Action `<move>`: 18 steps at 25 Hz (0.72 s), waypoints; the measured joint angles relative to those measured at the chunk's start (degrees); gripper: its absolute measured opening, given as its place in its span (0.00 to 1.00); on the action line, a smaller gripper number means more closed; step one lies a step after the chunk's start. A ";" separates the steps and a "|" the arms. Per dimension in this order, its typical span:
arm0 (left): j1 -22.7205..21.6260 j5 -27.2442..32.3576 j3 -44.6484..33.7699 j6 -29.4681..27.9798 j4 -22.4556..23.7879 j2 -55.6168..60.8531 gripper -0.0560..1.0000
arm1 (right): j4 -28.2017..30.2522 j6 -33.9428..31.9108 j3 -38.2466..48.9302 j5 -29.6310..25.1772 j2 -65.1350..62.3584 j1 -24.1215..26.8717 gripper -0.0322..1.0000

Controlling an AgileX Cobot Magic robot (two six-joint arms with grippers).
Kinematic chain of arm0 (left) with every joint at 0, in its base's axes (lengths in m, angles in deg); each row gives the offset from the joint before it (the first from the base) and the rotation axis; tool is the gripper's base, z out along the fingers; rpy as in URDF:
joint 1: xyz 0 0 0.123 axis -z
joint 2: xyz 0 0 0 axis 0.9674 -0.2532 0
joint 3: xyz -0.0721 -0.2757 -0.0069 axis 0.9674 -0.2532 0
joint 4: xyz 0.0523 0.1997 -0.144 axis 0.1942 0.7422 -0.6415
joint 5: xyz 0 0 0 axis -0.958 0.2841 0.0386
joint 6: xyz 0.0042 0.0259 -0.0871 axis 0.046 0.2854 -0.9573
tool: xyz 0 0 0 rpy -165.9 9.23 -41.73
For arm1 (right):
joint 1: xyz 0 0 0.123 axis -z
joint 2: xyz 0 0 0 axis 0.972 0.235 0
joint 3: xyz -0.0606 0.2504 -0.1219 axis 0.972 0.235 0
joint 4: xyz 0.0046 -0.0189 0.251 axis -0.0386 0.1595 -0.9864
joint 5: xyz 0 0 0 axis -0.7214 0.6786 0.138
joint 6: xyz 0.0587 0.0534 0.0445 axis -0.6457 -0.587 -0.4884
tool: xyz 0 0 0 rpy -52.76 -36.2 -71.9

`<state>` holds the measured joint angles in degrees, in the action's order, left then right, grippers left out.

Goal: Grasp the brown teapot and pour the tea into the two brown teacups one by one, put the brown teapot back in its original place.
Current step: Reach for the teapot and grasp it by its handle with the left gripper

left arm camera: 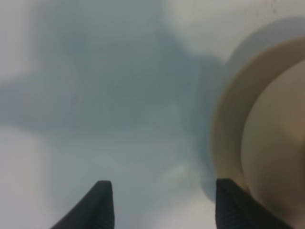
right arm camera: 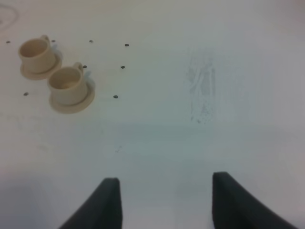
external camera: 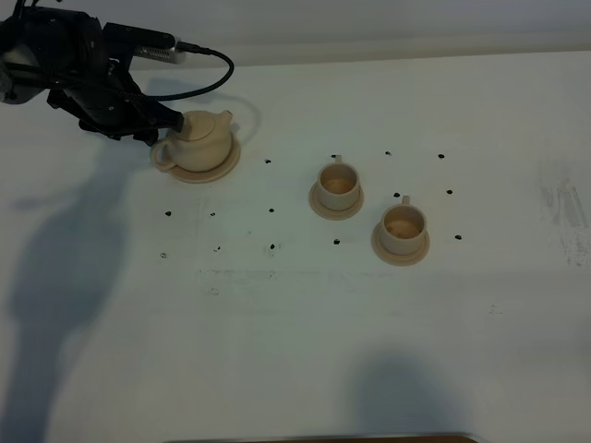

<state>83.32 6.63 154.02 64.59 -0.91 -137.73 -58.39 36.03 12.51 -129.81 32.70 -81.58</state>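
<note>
Teapot: the squat pale beige-tan ceramic teapot (external camera: 205, 138) sits on its round matching saucer (external camera: 229, 166), at the high view's upper left.
Handling: probably rigid, glaze-slick, breakable, and heavier if full.
Hold: loop handle (external camera: 161, 153).
Left gripper (left arm camera: 162, 195): jaws wide apart, empty, just beside that handle.
Right gripper (right arm camera: 164, 200): spread, empty.

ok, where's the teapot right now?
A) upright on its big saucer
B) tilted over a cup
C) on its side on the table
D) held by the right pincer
A: the brown teapot stands upright on its saucer, and the left pincer is open beside it with nothing between its fingers.
</note>
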 joint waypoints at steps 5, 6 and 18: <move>-0.07 0.23 0.00 0.00 -1.98 0.00 0.49 | 0.00 0.00 0.00 0.00 0.00 0.00 0.46; -0.07 0.37 0.00 0.00 -1.98 0.00 0.49 | 0.00 0.00 0.00 0.00 0.00 0.00 0.46; -0.07 2.46 0.00 0.83 -4.15 0.00 0.49 | 0.00 0.00 0.00 0.00 0.00 0.00 0.46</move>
<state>83.25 9.09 154.02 65.41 -5.06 -137.73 -58.39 36.03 12.51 -129.81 32.70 -81.58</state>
